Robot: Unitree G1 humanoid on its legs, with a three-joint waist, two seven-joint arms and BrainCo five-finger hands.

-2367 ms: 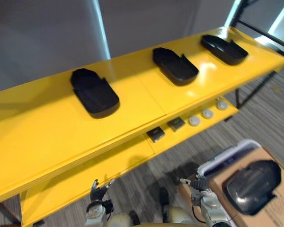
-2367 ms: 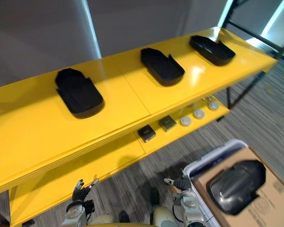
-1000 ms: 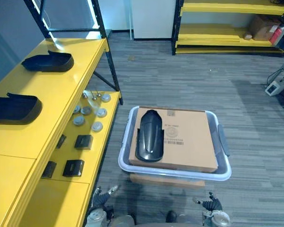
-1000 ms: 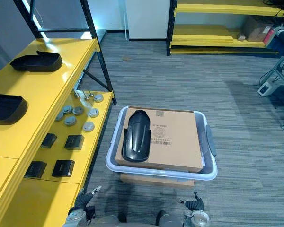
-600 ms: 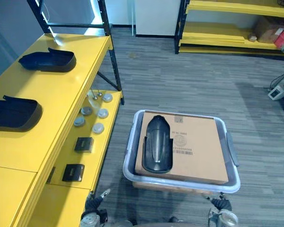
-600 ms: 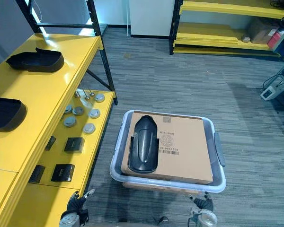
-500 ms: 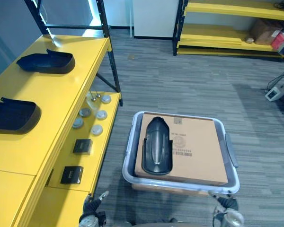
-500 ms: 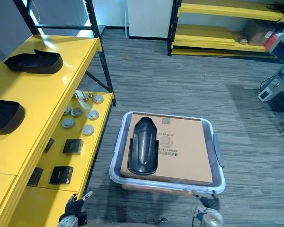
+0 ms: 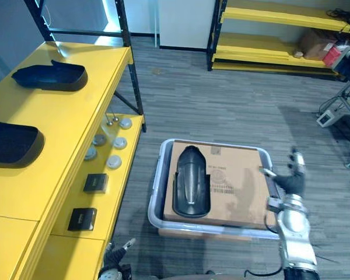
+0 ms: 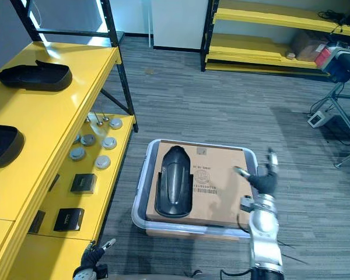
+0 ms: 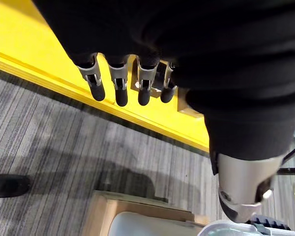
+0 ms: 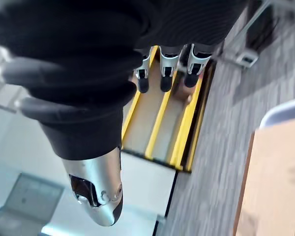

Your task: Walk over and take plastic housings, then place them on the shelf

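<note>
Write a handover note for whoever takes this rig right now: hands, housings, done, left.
Left hand: open, empty, low beside the yellow shelf.
Right hand: open, empty, up by the right edge of the brown cardboard box.
Housings: one glossy black plastic housing lies on that box, which sits in a translucent grey plastic bin on the floor. Three matching black housings lie on the shelf top.
Done: those three are shelved.
Left: grasp the one on the box and carry it to the shelf.
</note>
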